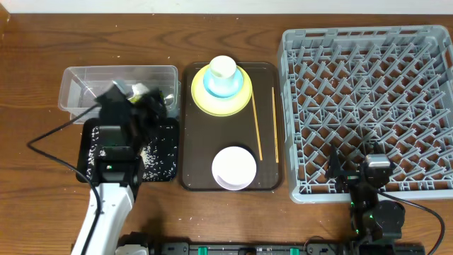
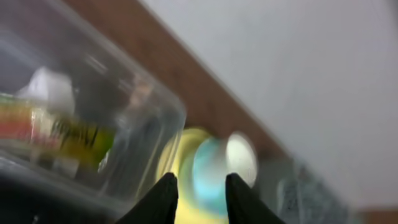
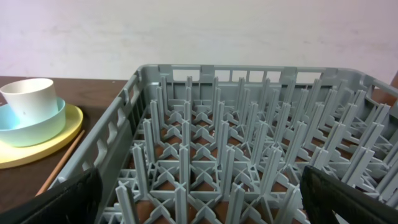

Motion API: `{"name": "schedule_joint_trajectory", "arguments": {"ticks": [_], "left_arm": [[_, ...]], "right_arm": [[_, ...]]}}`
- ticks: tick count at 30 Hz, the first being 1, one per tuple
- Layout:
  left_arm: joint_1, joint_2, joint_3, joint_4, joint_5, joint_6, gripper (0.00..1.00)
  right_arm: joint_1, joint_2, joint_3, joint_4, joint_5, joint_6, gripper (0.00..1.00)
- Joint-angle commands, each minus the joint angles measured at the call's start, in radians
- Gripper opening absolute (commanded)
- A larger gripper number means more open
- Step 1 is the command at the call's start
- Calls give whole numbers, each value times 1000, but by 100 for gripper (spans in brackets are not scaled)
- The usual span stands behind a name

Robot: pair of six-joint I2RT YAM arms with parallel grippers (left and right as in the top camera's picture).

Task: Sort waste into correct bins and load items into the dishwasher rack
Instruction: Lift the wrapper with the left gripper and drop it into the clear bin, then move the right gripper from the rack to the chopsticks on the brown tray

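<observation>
**Left station.** The left tool (image 2: 200, 180) hovers at the right end of the clear tub (image 1: 78, 74). Its fingers stand slightly apart, released, with nothing between them. The snack wrapper (image 2: 68, 134) and the tissue (image 2: 46, 87) lie inside the tub. Rice grains (image 1: 152, 159) are scattered in the black tray (image 1: 170, 126), just in front of it.

**Centre.** On the brown serving tray (image 1: 272, 177), the white cup (image 1: 223, 67) sits in the light blue bowl (image 1: 226, 88), which rests on the yellow-green plate (image 1: 202, 99) at the far end. The white bowl (image 1: 234, 168) stands upright at the near end. The two chopsticks (image 1: 256, 127) lie along the tray's right side, long axis running near to far, roughly parallel to the rack wall (one slightly slanted).

**Right station.** The dishwasher rack (image 1: 368, 85) holds nothing. The right tool (image 3: 200, 186) is wide open and empty, at the rack's near edge.

**Assessment.** Loading appears next. Every dish lies left of the right tool, and the white bowl and chopsticks are nearer to that arm.
</observation>
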Motion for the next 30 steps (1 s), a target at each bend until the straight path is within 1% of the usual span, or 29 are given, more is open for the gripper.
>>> {"name": "schedule_joint_trajectory", "arguments": {"ticks": [1, 4, 9, 10, 11, 13, 15, 17, 24, 26, 27, 30], "left_arm": [[-42, -33, 72, -93, 36, 166, 29], [-67, -29, 142, -229, 21, 245, 29], [-88, 22, 309, -435, -96, 348, 29], [-88, 33, 338, -462, -110, 359, 30], [-88, 43, 364, -480, -138, 367, 33], [-88, 57, 386, -475, -206, 369, 35], [-87, 72, 389, -434, -273, 369, 38], [-79, 96, 389, -393, -306, 369, 38], [-8, 208, 389, -357, -308, 369, 39], [10, 221, 389, -358, -308, 369, 46], [16, 223, 389, -357, -308, 369, 52], [22, 223, 389, -357, -309, 369, 63]], "right_arm": [[1, 0, -2, -2, -1, -13, 99], [1, 0, -2, -3, -1, -13, 99], [1, 0, -2, -3, -1, -13, 99], [1, 0, -2, -3, -1, -13, 99], [1, 0, -2, -3, -1, -13, 99], [1, 0, -2, -3, -1, -13, 99], [1, 0, -2, -3, -1, -13, 99], [1, 0, -2, -3, -1, -13, 99], [1, 0, -2, -2, -1, -13, 100], [1, 0, -2, -3, -1, -13, 99], [1, 0, -2, -3, -1, -13, 99], [1, 0, -2, -3, -1, -13, 99]]}}
